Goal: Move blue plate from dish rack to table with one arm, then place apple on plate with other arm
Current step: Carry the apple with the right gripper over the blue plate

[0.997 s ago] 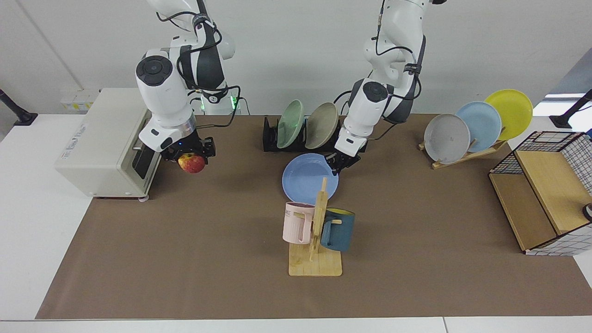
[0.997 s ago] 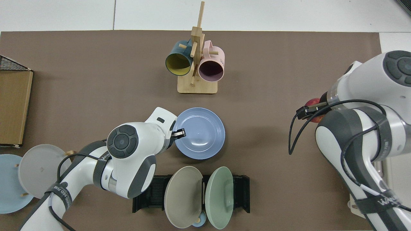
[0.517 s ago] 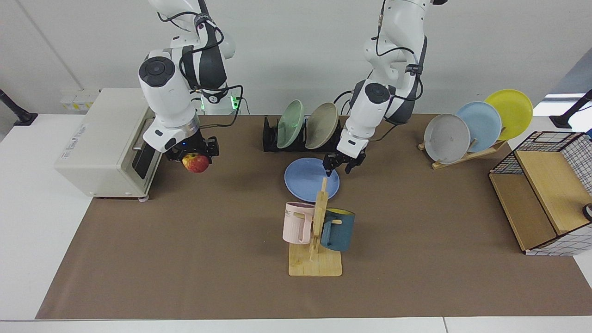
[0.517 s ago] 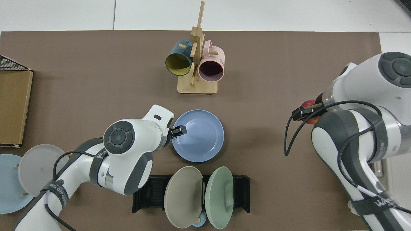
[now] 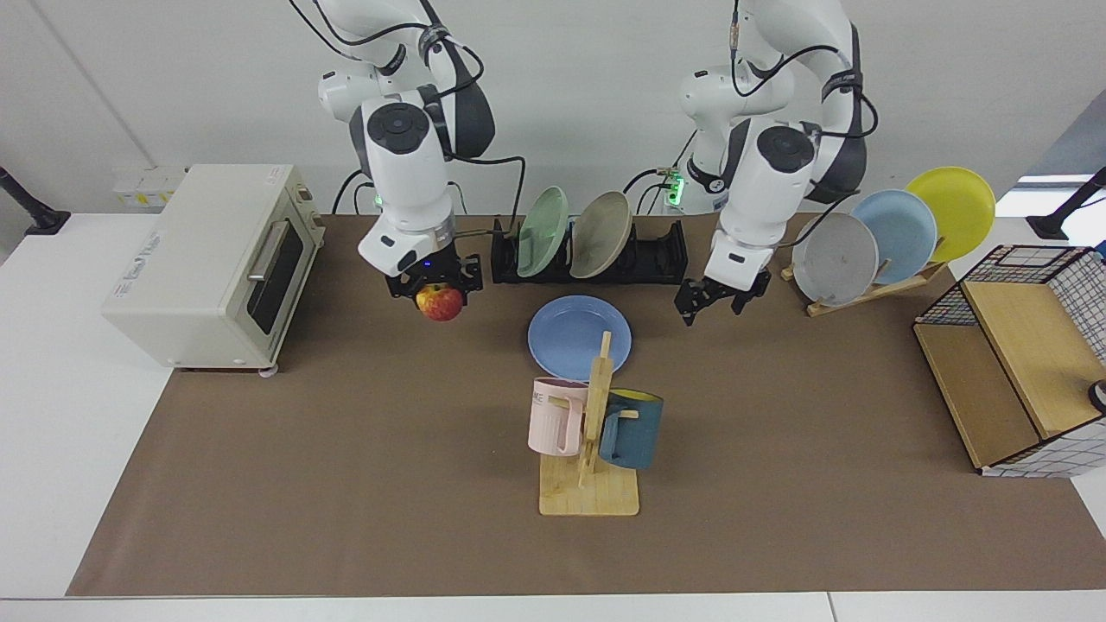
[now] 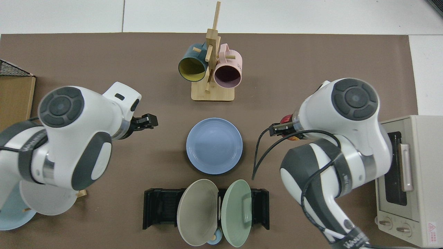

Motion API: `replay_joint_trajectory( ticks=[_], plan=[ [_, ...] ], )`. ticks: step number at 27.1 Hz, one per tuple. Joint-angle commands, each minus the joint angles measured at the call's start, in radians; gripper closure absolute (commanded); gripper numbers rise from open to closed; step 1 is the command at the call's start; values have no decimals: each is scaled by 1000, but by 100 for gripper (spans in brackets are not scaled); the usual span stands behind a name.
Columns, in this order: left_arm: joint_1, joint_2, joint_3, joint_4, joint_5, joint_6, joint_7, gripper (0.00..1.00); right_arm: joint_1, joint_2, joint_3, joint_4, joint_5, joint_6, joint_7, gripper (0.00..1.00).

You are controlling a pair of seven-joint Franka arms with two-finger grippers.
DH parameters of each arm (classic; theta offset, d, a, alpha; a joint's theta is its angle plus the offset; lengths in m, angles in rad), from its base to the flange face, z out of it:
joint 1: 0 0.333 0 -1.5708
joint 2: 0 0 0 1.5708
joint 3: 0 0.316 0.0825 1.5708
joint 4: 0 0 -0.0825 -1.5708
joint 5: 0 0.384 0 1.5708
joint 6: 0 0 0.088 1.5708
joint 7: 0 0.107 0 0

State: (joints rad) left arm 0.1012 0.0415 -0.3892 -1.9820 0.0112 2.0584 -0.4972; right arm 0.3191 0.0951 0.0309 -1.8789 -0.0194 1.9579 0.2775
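The blue plate (image 5: 577, 335) (image 6: 214, 145) lies flat on the brown table (image 5: 346, 484), just in front of the black dish rack (image 5: 658, 256) (image 6: 157, 209). The rack holds a green plate and a beige plate. My right gripper (image 5: 437, 292) is shut on the apple (image 5: 441, 304) and hangs above the mat, to the view's left of the plate. In the top view only a red sliver of the apple (image 6: 287, 119) shows under the right wrist. My left gripper (image 5: 710, 307) (image 6: 150, 121) is open and holds nothing, off the plate's other side.
A mug stand (image 5: 592, 432) with a pink and a dark teal mug stands right in front of the plate. A toaster oven (image 5: 207, 259) sits at the facing view's left. A slanted wooden rack (image 5: 864, 285) with grey, sky-blue and yellow plates and a wire-sided box (image 5: 1011, 363) are at its right.
The left gripper let go of the blue plate, which settled flat, and drew away sideways. The right arm carried the apple from beside the oven toward the plate.
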Motion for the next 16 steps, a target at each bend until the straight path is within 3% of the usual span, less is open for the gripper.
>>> replay_joint_trajectory(
  ticks=[1,7,11,16],
  plan=[
    [-27,-25,96,149,13,-237,170,1,106,40,-5,6,-2,47,202,100],
    [-123,-78,317,219,15,-369,344,1,205,103,-3,24,9,105,367,100],
    [-133,-159,387,218,16,-411,454,1,280,172,-5,50,1,140,503,100],
    [-133,-195,431,219,21,-466,535,1,321,242,-5,50,1,242,591,100]
  ],
)
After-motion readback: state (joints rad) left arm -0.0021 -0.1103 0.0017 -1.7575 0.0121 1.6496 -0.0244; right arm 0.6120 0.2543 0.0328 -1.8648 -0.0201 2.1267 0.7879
